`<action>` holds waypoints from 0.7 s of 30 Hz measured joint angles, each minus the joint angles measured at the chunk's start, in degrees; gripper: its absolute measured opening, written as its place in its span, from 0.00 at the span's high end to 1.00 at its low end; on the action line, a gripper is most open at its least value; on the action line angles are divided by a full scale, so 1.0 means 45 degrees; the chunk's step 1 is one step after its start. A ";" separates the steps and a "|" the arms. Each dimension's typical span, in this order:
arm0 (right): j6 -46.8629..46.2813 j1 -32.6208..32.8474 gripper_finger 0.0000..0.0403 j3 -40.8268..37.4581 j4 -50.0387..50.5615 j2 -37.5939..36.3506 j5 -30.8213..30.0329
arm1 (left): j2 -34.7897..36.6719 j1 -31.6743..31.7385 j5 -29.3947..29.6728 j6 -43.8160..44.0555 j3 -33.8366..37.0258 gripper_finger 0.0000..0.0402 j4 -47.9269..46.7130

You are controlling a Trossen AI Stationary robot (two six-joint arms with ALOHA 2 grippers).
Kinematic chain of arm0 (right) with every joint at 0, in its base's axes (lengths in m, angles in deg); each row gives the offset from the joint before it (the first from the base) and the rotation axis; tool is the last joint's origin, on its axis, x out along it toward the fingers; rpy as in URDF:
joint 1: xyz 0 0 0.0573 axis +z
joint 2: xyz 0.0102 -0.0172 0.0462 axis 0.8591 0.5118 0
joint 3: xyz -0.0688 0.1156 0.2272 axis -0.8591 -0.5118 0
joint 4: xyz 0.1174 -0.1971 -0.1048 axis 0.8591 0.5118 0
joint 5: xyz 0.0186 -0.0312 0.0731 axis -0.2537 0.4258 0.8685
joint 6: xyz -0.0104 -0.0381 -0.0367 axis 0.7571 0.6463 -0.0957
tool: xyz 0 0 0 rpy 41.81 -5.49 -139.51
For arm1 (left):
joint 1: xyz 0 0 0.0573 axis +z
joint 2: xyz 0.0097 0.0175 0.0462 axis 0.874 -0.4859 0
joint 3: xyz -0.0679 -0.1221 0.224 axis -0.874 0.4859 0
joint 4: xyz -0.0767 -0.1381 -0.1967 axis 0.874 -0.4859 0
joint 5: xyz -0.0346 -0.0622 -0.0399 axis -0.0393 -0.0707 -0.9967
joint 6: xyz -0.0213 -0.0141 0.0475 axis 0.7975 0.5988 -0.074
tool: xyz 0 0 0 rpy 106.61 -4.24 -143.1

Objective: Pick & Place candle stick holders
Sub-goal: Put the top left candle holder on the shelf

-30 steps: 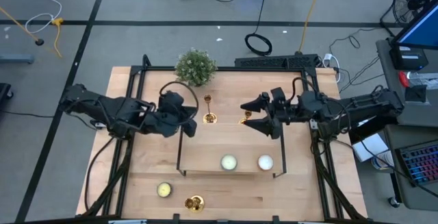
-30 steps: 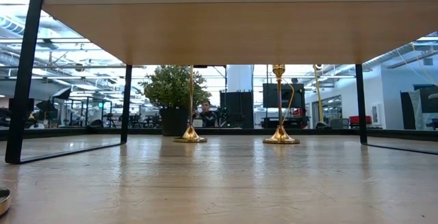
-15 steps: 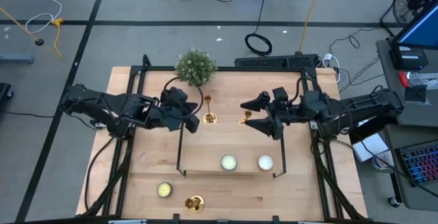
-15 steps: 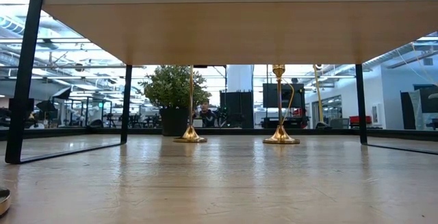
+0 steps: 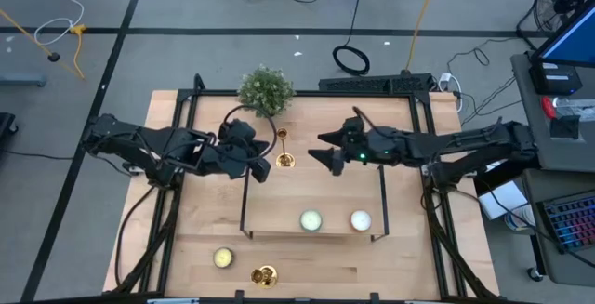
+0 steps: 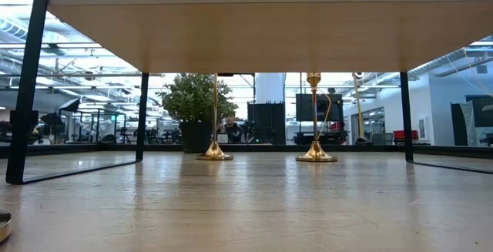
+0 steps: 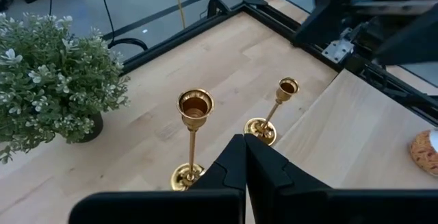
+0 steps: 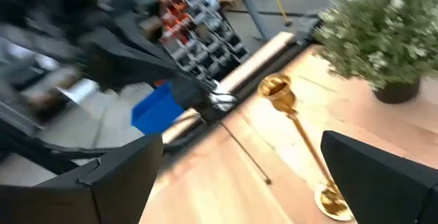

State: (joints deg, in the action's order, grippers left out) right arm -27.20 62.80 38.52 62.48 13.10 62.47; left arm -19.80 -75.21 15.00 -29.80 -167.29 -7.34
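The right gripper [image 5: 321, 151], jaws wide, hovers at three o'clock of the tall gold candlestick [image 5: 284, 159]; a sideways brush could topple it. The left gripper [image 5: 264, 166], jaws pinched shut, waits at nine.

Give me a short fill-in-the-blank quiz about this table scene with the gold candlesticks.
1. The right gripper is ____.
2. The left gripper is ____.
3. The bushy green plant stands at the table's ____ edge in the high view.
4. On the raised shelf sit ____ round candles.

Missing words: open; shut; far; two
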 joint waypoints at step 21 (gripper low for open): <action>0.4792 -0.0659 0.13 0.0951 0.0867 0.2642 0.0362 | -0.0002 0.0005 0.0073 0.0011 0.0002 1.00 0.0016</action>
State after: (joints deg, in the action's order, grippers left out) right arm -5.63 59.83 42.80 66.39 24.99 64.10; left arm -19.81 -75.19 15.33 -29.75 -167.28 -7.27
